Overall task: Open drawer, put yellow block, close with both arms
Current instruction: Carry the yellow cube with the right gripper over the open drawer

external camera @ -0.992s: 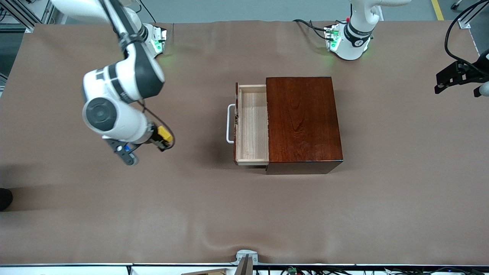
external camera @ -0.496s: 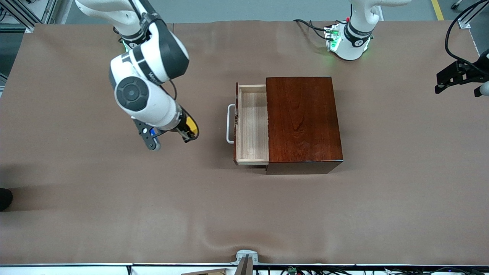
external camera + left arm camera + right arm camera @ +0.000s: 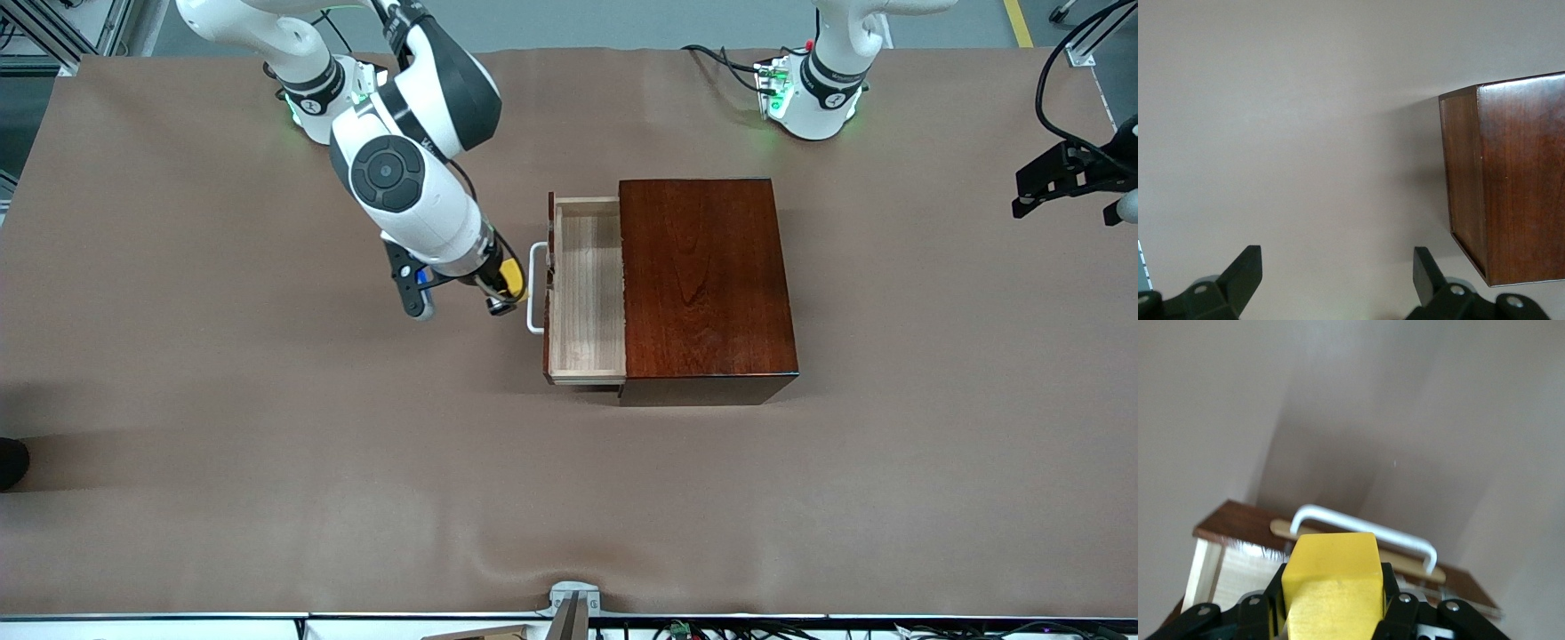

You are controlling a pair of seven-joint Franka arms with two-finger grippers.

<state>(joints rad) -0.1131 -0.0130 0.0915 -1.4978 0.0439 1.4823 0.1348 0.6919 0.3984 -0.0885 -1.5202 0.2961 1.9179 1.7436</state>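
While the left tool (image 3: 1331,283) waits open, the right tool (image 3: 505,292) grips the yellow block (image 3: 1331,587), seemingly just beside the drawer (image 3: 587,284) handle (image 3: 534,288).

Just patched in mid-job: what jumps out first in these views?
The right gripper, shut on the small yellow block, hangs beside the white U-shaped handle of the pale wooden drawer. That drawer stands pulled out of the glossy mahogany box at mid-table. The left gripper waits open at the left arm's end of the table.

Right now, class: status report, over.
Right gripper shut on yellow block, just short of the open drawer. Left gripper open, waiting. Nothing blocking.
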